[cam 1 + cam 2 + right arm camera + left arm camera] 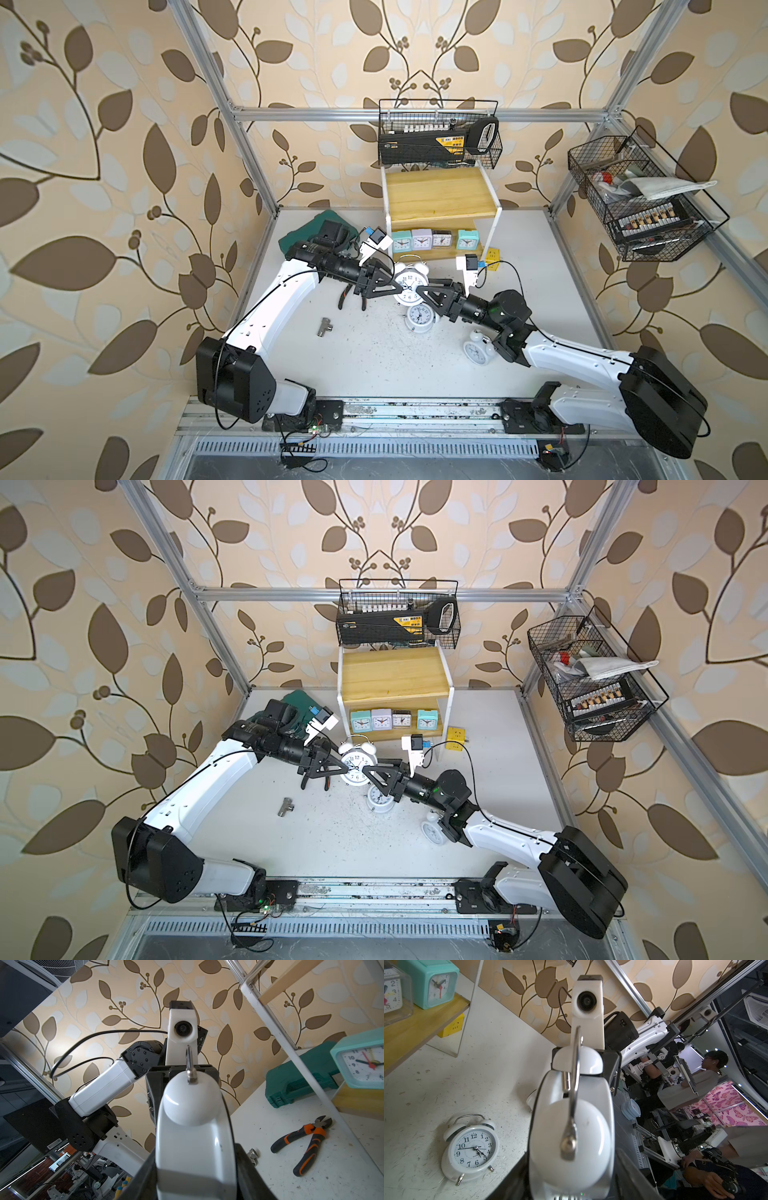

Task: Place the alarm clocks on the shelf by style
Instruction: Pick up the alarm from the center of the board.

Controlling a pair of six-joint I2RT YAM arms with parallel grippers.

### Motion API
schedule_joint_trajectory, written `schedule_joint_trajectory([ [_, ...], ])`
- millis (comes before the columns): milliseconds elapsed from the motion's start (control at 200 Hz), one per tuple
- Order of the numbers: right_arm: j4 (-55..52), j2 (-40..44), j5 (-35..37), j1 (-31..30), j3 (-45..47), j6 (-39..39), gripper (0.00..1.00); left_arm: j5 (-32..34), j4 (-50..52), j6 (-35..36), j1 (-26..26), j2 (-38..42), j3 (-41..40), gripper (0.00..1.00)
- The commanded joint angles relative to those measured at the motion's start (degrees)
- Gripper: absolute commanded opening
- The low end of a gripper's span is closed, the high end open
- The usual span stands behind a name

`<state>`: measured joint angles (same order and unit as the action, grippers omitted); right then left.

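A white twin-bell alarm clock [409, 286] hangs above the table between both arms. My right gripper [419, 289] is shut on its body [195, 1136]. My left gripper [401, 287] straddles the same clock [571, 1126] from the other side; whether both its fingers press on it does not show. A second twin-bell clock [419, 318] lies just below them on the table, and a third [478, 351] stands by my right forearm. Several square clocks, mint [402, 242], lilac [422, 240], clear [441, 239] and teal [466, 240], line the lower board of the shelf [436, 195]. Its top board is bare.
Orange-handled pliers [307, 1142] lie under my left gripper, with a metal fitting [325, 327] nearby. A green case [307, 237] sits left of the shelf, a yellow cube [493, 254] to its right. Black wire baskets [440, 133] [640, 199] hang behind and at right.
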<state>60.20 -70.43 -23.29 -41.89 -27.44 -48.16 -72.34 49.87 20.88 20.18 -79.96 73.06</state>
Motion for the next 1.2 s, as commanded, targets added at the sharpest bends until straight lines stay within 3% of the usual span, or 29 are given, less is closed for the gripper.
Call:
schedule_joint_trajectory([
  [0,2.9,-0.6,2.8,-0.2,-1.5,1.7,0.36,-3.7,2.3,2.4,0.1,0.2,0.1,0.52],
  [205,-0.7,0.3,2.6,-0.3,-1.7,3.8,0.39,-3.2,3.0,3.8,0.1,0.5,0.1,0.35],
  [510,-23.3,5.2,-3.9,1.2,-6.6,13.2,0.73,1.8,5.1,9.1,0.1,1.9,-0.3,0.24],
  [640,-30.0,5.1,-10.0,3.5,-9.7,15.4,0.81,2.9,6.6,11.4,0.1,2.1,-0.5,0.23],
  [925,-43.6,3.0,-21.5,6.3,-16.9,22.1,0.82,6.0,9.7,16.0,0.1,2.9,-0.3,0.22],
  [1195,-48.2,0.6,-24.2,6.3,-20.8,25.9,0.72,6.3,11.0,17.4,0.1,3.0,-0.2,0.22],
])
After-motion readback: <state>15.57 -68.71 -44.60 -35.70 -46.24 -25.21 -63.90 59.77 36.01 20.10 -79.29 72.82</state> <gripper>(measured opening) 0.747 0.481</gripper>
